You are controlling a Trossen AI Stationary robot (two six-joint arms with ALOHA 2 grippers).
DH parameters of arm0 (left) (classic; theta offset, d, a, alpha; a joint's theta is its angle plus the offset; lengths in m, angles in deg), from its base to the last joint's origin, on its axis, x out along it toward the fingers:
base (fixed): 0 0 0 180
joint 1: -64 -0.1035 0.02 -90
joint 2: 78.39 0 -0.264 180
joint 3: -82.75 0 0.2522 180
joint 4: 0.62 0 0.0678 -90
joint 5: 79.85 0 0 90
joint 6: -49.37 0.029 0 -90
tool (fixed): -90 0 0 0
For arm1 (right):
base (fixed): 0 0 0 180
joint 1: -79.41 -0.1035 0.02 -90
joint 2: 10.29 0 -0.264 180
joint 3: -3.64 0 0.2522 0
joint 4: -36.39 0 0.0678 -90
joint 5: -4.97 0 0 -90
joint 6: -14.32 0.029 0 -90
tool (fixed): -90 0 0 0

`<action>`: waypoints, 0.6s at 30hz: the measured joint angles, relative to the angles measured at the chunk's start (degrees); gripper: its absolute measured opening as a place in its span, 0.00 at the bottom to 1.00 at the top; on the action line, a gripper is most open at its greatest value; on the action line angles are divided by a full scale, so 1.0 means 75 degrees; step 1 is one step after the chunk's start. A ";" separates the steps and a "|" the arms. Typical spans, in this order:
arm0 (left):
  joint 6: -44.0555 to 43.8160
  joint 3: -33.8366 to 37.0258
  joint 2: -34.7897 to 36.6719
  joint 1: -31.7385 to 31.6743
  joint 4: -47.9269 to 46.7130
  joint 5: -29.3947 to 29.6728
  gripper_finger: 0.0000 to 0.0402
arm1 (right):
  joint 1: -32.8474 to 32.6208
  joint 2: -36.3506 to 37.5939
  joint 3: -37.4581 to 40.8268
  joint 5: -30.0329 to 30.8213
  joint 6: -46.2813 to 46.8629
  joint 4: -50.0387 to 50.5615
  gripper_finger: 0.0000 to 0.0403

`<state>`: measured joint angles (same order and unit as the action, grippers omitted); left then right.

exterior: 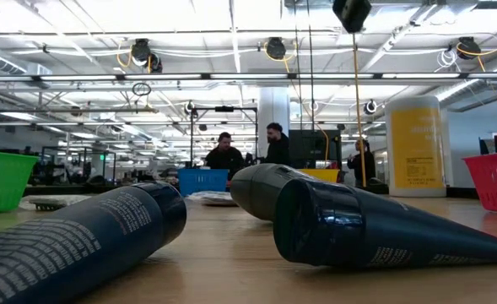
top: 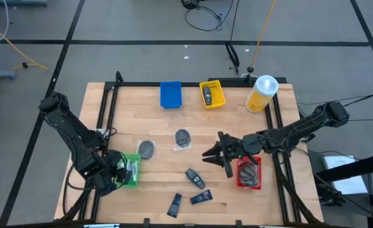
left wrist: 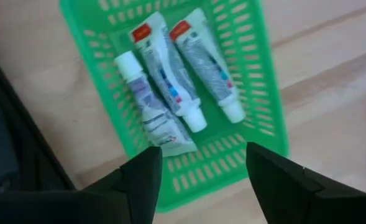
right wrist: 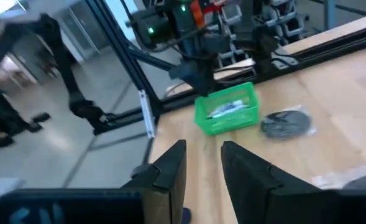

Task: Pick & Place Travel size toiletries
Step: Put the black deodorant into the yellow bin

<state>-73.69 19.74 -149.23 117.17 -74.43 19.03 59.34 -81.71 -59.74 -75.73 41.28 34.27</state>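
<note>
Three white toothpaste tubes (left wrist: 170, 81) lie side by side in the green basket (left wrist: 257, 74) at the table's near left. My left gripper (left wrist: 201, 180) hovers above that basket (top: 133, 170), pointing down, open, with nothing between its fingers. Two dark discs in clear bags (top: 147, 149) (top: 183, 138) lie mid-table, and three dark tubes (top: 194, 178) (top: 175, 204) (top: 201, 198) lie near the front edge. My right gripper (top: 213, 157) hangs level beside the red basket (top: 249, 172), pointing toward the table's left. Its fingers (right wrist: 170, 171) stand a narrow gap apart with nothing between them.
A blue tray (top: 170, 94) and a yellow tray (top: 212, 94) holding a dark item stand at the back. A big yellow bottle (top: 262, 93) stands at the back right. Black frame rails run along the table's sides. People stand in the room behind.
</note>
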 joint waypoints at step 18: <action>0.3208 -0.0003 0.2171 -0.1445 0.0044 0.2769 0.59 | -0.0042 -0.1106 -0.3190 0.0037 0.0741 0.6205 0.23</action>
<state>-49.64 19.72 -132.95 106.34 -74.10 39.80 59.02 -90.01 -83.66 -75.46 46.84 80.81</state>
